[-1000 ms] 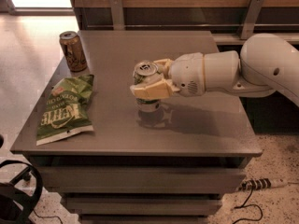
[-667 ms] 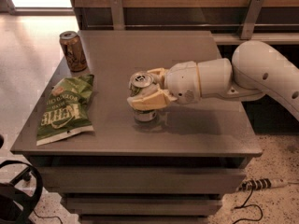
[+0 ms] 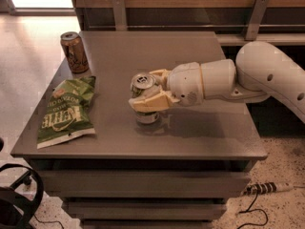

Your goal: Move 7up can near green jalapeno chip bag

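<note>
Centrally, a grey table (image 3: 205, 142) filled the camera view and carried every object. The robot's white arm (image 3: 267, 75) reached in from the right of the view, low and roughly level over the tabletop, presumably so that its load could travel sideways without tipping. The green jalapeno chip bag (image 3: 66, 111) lay flat near the table's left edge, lettering upward; it marked the destination. The gripper (image 3: 146, 90) was near the middle of the table. Its cream fingers (image 3: 148, 102) were opening around the 7up can (image 3: 142, 81) from the side, one on each flank, and the can was upright with its silver top showing. Whether the can's base touched the table or hung just above it could not be told. Can and bag were well apart, so the transfer appeared unfinished. A brown-gold can (image 3: 75, 52) stood upright at the far left corner, just beyond the bag and outside the task.
</note>
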{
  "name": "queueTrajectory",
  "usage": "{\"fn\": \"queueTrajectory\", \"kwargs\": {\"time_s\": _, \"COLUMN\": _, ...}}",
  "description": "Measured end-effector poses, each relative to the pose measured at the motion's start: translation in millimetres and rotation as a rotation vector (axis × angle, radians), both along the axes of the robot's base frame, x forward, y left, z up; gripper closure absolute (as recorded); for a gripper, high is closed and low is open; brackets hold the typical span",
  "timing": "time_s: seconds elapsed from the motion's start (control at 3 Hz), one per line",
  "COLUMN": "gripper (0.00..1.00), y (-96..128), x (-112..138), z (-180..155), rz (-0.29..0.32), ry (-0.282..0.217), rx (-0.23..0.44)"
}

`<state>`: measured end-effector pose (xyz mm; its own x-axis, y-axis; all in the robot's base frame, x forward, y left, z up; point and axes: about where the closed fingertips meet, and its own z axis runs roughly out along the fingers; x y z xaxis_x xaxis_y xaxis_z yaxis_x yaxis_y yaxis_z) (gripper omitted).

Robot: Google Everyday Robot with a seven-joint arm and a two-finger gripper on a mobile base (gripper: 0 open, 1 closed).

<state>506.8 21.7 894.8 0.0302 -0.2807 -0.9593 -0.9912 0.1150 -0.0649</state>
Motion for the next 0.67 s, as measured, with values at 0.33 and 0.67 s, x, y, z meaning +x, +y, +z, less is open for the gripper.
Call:
{"fn": "queueTrajectory", "kwargs": {"time_s": 0.33, "gripper": 0.36, "y": 2.1, "x": -0.8, "z": 0.2, "rz": 0.004, "ry": 0.0, "rx": 0.0}}
{"fn": "queueTrajectory", "kwargs": {"time_s": 0.67, "gripper": 0.12, "y": 4.1, "x": -1.6, "z": 0.4, "rz": 0.008, "ry": -0.001, "rx": -0.001}}
